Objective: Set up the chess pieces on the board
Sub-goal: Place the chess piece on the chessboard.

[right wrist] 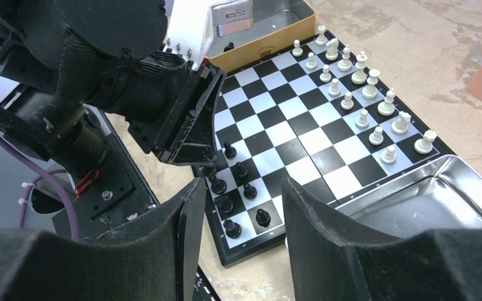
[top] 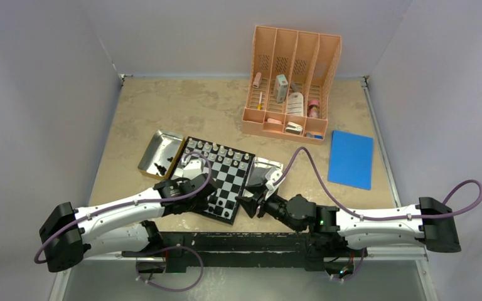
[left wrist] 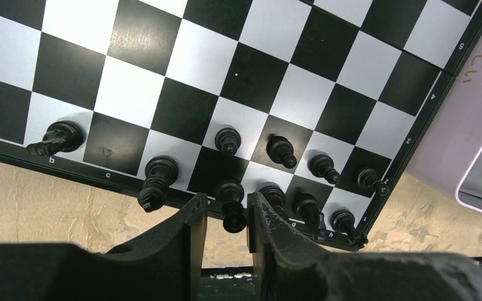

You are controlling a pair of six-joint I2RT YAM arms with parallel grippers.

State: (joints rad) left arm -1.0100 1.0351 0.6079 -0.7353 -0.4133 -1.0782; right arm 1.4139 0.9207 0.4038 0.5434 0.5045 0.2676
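tan table (top: 163, 106) | left wrist: left gripper (left wrist: 226, 200) loose around black piece (left wrist: 232, 219) | right wrist: right gripper (right wrist: 241, 188) released, empty

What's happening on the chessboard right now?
The left gripper straddles a black piece on the near row of the board, jaws apart. The right gripper hovers open and empty beside the board. White pieces fill the far two rows; the black side is partly filled, and a few dark pieces lie in the left tray.
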